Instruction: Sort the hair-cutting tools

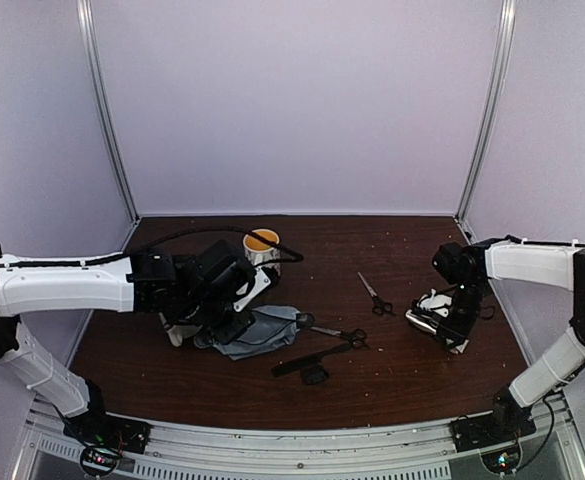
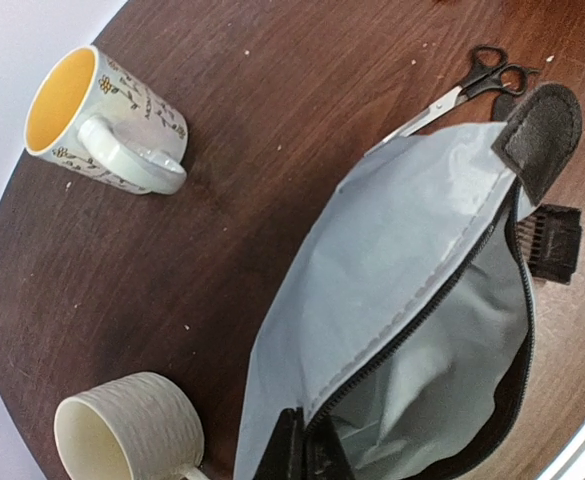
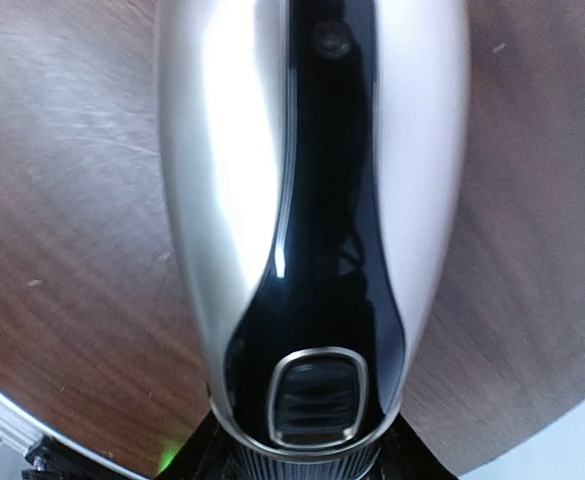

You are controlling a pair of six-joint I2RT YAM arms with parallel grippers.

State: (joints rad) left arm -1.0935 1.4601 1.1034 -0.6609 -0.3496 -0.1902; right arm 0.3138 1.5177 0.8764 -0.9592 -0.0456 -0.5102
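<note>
From above, the left pincer point(image 1: 229, 322) sat clamped on the grey pouch point(image 1: 269, 332), left of centre on the surface point(image 1: 402, 390). The comb point(image 1: 312, 360) and guard point(image 1: 315, 376) lay toward the near edge. Left wrist: the pouch's zip edge was pinched tight. Right wrist: the right pincer point(image 1: 444, 328) gripped the clipper point(image 3: 312, 200).

The worktop point(image 1: 412, 380) is dark brown with wood grain. The pouch point(image 2: 392, 260) is pale grey, with a black zip and tab. The printed mug point(image 2: 102, 120) is cream with brown sprigs and yellow inside; the ribbed mug point(image 2: 132, 425) is plain cream. The clipper point(image 3: 312, 200) is silver with a glossy black stripe. The scissors point(image 2: 467, 85) have black handles and steel blades. The guard point(image 2: 554, 243) is black.
</note>
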